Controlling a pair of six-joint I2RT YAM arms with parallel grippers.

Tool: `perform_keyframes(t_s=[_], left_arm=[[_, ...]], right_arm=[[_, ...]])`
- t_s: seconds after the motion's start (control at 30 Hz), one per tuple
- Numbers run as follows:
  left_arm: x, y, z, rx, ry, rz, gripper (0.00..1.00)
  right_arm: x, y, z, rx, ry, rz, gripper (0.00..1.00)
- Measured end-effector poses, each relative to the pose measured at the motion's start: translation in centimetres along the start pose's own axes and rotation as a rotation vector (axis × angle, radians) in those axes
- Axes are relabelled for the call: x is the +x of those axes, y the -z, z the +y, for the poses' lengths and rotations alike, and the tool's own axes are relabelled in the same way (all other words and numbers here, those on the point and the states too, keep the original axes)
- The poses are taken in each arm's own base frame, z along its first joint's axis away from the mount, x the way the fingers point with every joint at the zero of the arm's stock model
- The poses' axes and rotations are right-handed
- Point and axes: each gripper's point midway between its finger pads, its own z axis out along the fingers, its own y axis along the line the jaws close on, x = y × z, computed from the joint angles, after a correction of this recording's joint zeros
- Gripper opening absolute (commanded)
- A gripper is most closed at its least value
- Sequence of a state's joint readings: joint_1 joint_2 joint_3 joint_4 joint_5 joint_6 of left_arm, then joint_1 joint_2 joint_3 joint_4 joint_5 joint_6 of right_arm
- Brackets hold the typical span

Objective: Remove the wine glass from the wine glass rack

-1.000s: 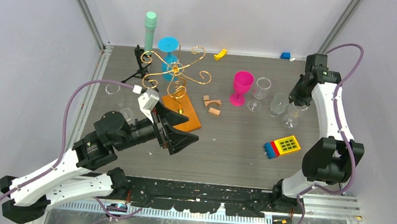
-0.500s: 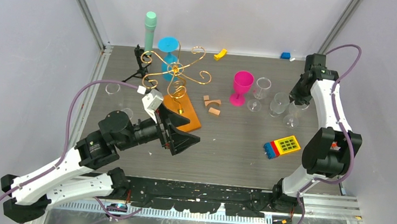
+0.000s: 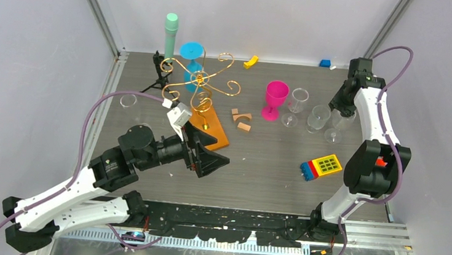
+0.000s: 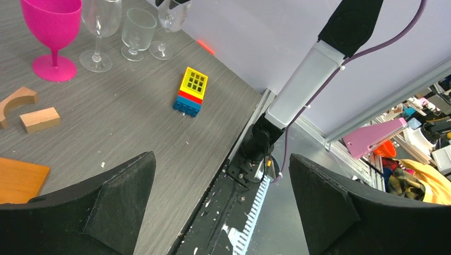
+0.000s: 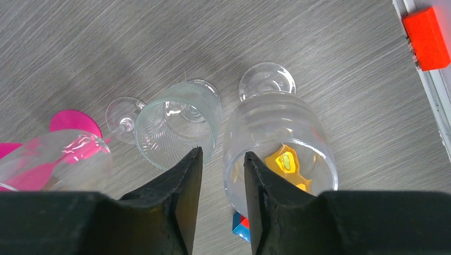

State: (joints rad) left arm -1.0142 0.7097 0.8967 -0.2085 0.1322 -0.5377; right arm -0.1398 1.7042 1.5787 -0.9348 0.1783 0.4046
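The clear ribbed wine glass (image 5: 282, 138) is off the gold wire wine glass rack on its orange-brown wooden base (image 3: 199, 103). It stands at 3 o'clock on the grey tabletop (image 3: 262, 180), well apart from the rack at 10 o'clock. I judge the removal done; what is left is to let go cleanly and lift clear.

Its long axis is vertical: foot down on the tabletop, mouth pointing straight up at my right wrist camera. The right arm's fingers (image 5: 183, 180) sit astride the rim, parted a little. Bare tabletop shows between one finger and the glass wall, so I read them as not pinching it.

At the glass's 9 o'clock stand a second clear ribbed glass (image 5: 178, 125) and a magenta plastic goblet (image 3: 275, 98). A turquoise glass (image 3: 192, 52) shows foot-up at the rack; whether it hangs there I cannot tell. The left arm's fingers (image 4: 106, 202) are spread wide, holding nothing, just beside the rack's base.
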Motion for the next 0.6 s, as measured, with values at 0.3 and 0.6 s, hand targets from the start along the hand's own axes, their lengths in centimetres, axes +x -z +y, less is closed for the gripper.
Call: perform_keyframes(t_s=[0.3,0.6], left_arm=[[-0.9,0.2,0.3,-0.039,0.0,-0.011,0.99],[-5.2,-0.1,1.2,-0.148,-0.077,-0.118,0.98]], right_arm=[[-1.3,1.0,-0.1,0.002,-0.011,-0.055,0.58],[-5.0,8.3,-0.4,-0.058,-0.074,-0.26,0.59]])
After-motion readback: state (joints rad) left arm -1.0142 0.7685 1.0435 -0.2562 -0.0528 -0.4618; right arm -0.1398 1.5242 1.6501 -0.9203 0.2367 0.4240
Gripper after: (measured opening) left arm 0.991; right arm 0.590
